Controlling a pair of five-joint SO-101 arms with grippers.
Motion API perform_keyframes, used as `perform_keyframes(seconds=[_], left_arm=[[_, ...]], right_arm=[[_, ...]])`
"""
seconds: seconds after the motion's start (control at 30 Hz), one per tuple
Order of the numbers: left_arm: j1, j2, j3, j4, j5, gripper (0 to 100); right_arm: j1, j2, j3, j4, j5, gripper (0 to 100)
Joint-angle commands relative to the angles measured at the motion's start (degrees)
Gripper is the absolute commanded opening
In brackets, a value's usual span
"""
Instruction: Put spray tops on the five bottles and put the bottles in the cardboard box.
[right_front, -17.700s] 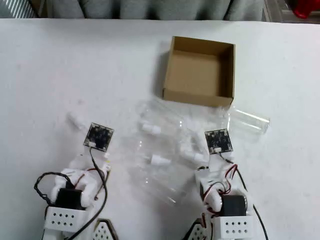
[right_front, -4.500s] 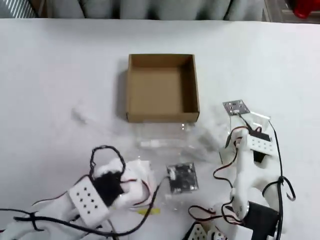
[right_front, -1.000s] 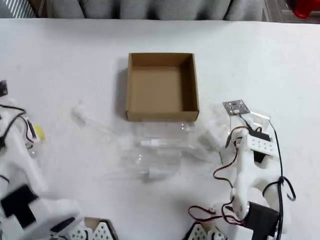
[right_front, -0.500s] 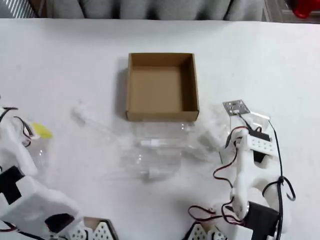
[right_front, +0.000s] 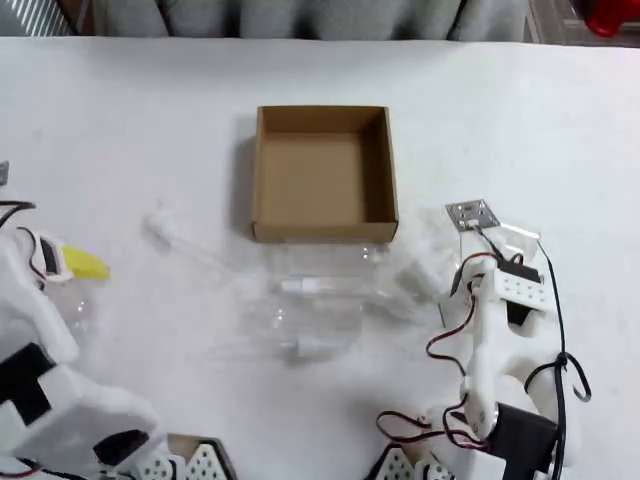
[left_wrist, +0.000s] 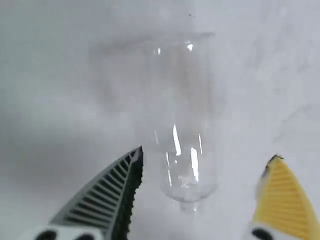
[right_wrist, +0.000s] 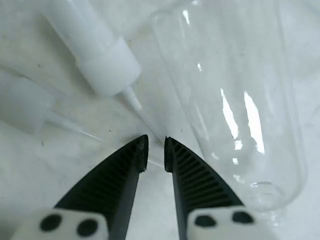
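Sitting empty toward the far middle of the white table (right_front: 520, 90), the cardboard box (right_front: 323, 175) is waiting for its load. No bottle is lying in it, and none that I can make out is wearing a top, so the work is standing at the capping stage.

The left gripper (left_wrist: 205, 155) is hovering near the table's left edge with its fingers spread wide. It is straddling the neck end of a clear bottle (left_wrist: 180, 110) lying on its side, well apart from the box. The right gripper (right_wrist: 155, 147) is hanging at the right end of the pile (right_front: 310, 300), fingers drawn together to a sliver. A spray top (right_wrist: 107, 65) is trailing its thin dip tube (right_wrist: 142, 117) toward that gap; whether the tube is being pinched I cannot tell.

Next, I judge, the left fingers are going to have to close on the bottle and steady its neck, while the right brings a top over and threads the tube into the mouth.

Counting: one box and two arms. There is one bottle by each gripper, but the rest are overlapping in the pile, clear on clear, so five cannot be confirmed. At least four spray tops are showing, with a lone top (right_front: 160, 228) lying apart on the left.
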Motion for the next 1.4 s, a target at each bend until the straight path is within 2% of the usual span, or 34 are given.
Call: perform_keyframes(seconds=[0.0, 0.13, 0.23, 0.37, 0.5, 0.63, 0.7, 0.83, 1.0, 1.1, 1.37], left_arm=[[-0.7, -8.5, -2.7, 4.9, -2.8, 36], [-1.8, -13.9, 0.6, 6.3, -7.6, 25], [-2.0, -15.7, 3.8, 6.3, -15.8, 15], [-4.4, -15.9, 7.2, 5.5, -24.5, 11], [-6.5, -16.0, 11.3, 5.4, -29.9, 1], [-8.1, -16.0, 14.6, 5.1, -36.4, 2], [-8.0, -15.9, 17.1, 1.6, -38.7, 2], [-6.3, -15.9, 24.9, -11.9, -38.8, 2], [-1.4, -16.1, 34.1, -23.6, -38.7, 2], [1.4, -16.1, 35.8, -26.0, -38.7, 2], [7.1, -16.2, 35.5, -25.8, -38.6, 2]], right_arm=[[-0.4, -1.2, 0.4, 0.3, -0.1, 4.3], [-0.4, -1.2, 0.4, 0.3, -0.1, 4.3], [-0.4, -1.2, 0.4, 0.4, -0.1, 4.2], [-0.4, -1.2, 0.4, 0.4, -0.1, 4.2], [-0.4, -1.2, 0.4, 0.4, -0.1, 4.2], [-0.5, -1.2, 0.4, 0.4, -0.1, 4.2], [-0.5, -1.2, 0.4, 0.4, -0.1, 4.2], [-0.5, -1.2, 0.4, 0.5, -0.1, 4.2], [-0.5, -1.2, 0.4, 0.5, -0.1, 4.2], [-0.5, -1.2, 0.4, 0.5, -0.1, 4.2], [-0.5, -1.2, 0.4, 0.5, -0.1, 4.2]])
